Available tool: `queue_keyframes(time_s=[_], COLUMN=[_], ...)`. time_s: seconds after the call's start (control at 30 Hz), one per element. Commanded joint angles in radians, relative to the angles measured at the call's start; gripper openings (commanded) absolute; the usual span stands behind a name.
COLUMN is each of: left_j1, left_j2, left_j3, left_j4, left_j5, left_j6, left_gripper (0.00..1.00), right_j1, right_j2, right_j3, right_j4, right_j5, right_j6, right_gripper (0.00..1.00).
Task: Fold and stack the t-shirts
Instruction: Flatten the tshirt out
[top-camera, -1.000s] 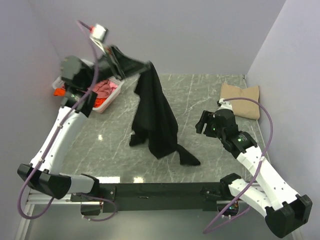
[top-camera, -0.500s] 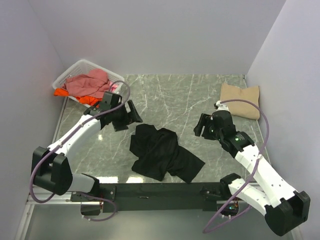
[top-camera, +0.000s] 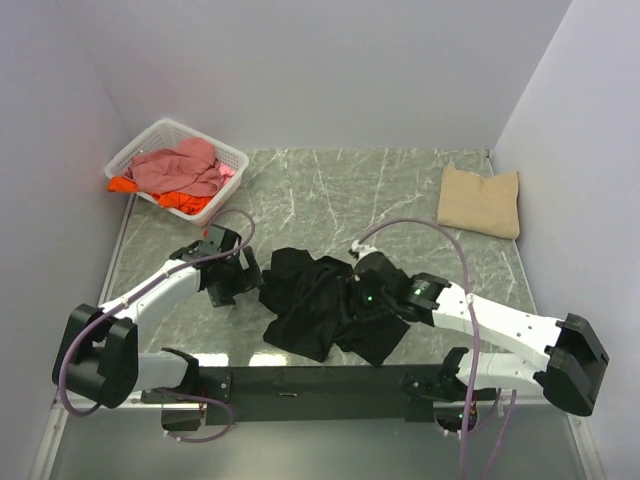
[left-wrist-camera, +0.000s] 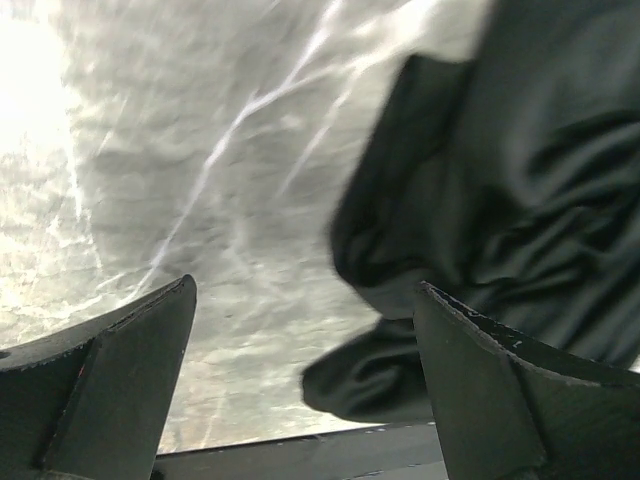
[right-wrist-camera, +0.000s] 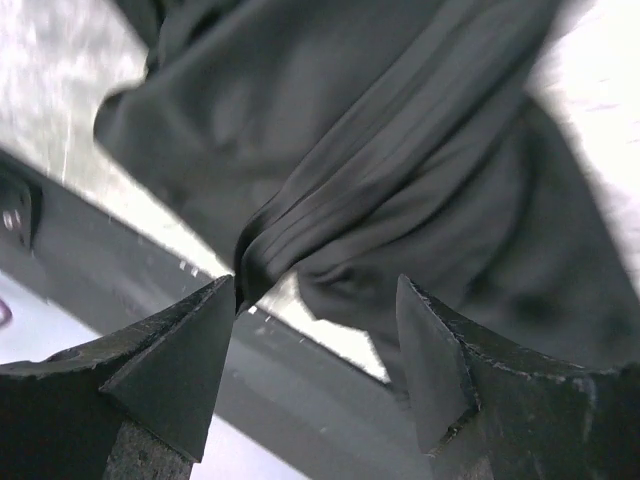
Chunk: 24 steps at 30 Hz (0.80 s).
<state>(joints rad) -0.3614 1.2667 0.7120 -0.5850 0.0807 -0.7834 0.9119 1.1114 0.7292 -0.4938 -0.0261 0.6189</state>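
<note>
Since half a second before, your right arm had swung in from the right half of the desk (top-camera: 400, 190). The right gripper (top-camera: 348, 300) was over the black t-shirt (top-camera: 310, 315). The left gripper (top-camera: 248, 284) had also come lower and stood just beside the left edge of this shirt. The shirt itself lay crumpled in about the same place, near the front edge of the desk, between your two arms.

In the top view, the tan t-shirt (top-camera: 482, 200) lay folded at the far right corner, well apart from both arms. The white basket (top-camera: 168, 124) stood at the far left corner, with a pink t-shirt (top-camera: 180, 165) and an orange t-shirt (top-camera: 182, 202) inside.

In the left wrist view, the fingers (left-wrist-camera: 110, 390) of the left gripper were wide apart and held nothing. Bare marble showed between them, and the black cloth lay toward the right finger.

In the right wrist view, the fingers (right-wrist-camera: 170, 380) of the right gripper were apart too, with the wrinkled black cloth just beyond them. A thick fold ran toward the left fingertip, but I cannot tell if it touched.
</note>
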Motion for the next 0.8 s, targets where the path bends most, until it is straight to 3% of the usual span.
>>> queue_keyframes(time_s=[0.0, 0.33, 0.77], left_j1=[-0.002, -0.002, -0.002], left_j2=[-0.004, -0.001, -0.023], left_j3=[-0.043, -0.083, -0.085], left_j4=[0.05, 0.06, 0.06], left_j5=[-0.001, 0.016, 0.036], left_j6=[-0.016, -0.011, -0.011], left_gripper=[0.95, 0.95, 0.95], right_j1=[0.094, 0.294, 0.324], right_j2=[0.034, 0.206, 0.399], right_j3=[0.032, 0.09, 0.147], right_j4=[0.011, 0.024, 0.054], right_j5=[0.02, -0.051, -0.038], right_j6=[0.05, 0.055, 0.039], right_gripper=[0.72, 0.72, 0.69])
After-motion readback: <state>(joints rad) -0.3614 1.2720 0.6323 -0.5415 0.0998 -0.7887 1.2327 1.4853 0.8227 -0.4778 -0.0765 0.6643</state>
